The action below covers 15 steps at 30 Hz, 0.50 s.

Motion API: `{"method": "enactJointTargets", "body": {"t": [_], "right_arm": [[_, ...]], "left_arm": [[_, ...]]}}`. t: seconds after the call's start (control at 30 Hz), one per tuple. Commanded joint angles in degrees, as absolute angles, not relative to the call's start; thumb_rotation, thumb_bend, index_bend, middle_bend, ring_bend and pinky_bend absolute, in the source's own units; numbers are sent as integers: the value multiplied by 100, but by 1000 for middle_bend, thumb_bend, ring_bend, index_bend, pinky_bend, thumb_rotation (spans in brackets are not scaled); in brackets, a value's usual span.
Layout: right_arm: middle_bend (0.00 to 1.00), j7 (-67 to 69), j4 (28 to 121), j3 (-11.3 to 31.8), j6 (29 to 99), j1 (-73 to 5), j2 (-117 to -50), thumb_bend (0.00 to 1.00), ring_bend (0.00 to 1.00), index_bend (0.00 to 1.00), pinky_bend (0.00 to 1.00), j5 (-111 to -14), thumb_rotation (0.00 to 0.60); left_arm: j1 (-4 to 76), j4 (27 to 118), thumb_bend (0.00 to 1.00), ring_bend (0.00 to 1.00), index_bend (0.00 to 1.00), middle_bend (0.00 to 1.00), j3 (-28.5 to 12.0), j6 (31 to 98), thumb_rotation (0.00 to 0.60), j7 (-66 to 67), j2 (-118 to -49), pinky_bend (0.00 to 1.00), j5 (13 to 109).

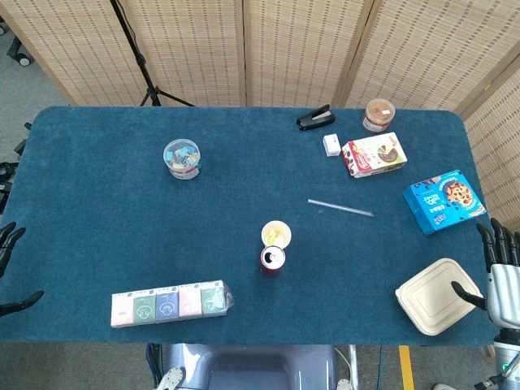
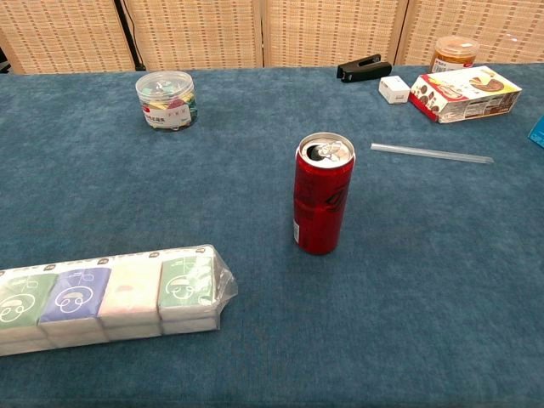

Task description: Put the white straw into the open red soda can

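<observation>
The open red soda can (image 1: 272,260) (image 2: 323,204) stands upright near the middle of the blue table, its top hole showing. The white straw (image 1: 340,207) (image 2: 431,153) lies flat on the cloth behind and to the right of the can, apart from it. My right hand (image 1: 501,272) hovers at the table's right edge with fingers spread and nothing in it, well away from the straw. Only the dark fingertips of my left hand (image 1: 8,242) show at the left edge, spread and holding nothing. Neither hand appears in the chest view.
A small pale round thing (image 1: 276,234) sits just behind the can. A tissue pack (image 1: 169,303) (image 2: 110,297) lies front left and a clip jar (image 1: 182,158) back left. A stapler (image 1: 315,119), snack box (image 1: 374,154), blue cookie box (image 1: 444,201) and takeout container (image 1: 439,296) lie right.
</observation>
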<state>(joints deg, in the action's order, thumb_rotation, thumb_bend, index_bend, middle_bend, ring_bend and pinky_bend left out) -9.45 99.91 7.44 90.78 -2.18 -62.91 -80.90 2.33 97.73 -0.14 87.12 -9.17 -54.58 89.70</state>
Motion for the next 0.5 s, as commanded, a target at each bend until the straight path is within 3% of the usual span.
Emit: {"method": "enactJointTargets", "body": {"t": [0.03,0.37,0.5], "right_arm": [[0,-926,10002,740,9095,-203,-6280,0,0,0,0,-8104,600],[0,-477,9940,666,9209,-180,-6312,0,0,0,0,-8501,600],[0,-444,9905,733,8883,-362,-6306,0,0,0,0,-8385,600]], "left_arm": [[234,9765,0,0,0,0,-6,8711,600,-920,-5452,0,8986],[204,9717,0,0,0,0,65,8836,600,-879,-5497,0,9221],[200,9729,0,0,0,0,52,8865,600,-897,-5501,0,9212]]}}
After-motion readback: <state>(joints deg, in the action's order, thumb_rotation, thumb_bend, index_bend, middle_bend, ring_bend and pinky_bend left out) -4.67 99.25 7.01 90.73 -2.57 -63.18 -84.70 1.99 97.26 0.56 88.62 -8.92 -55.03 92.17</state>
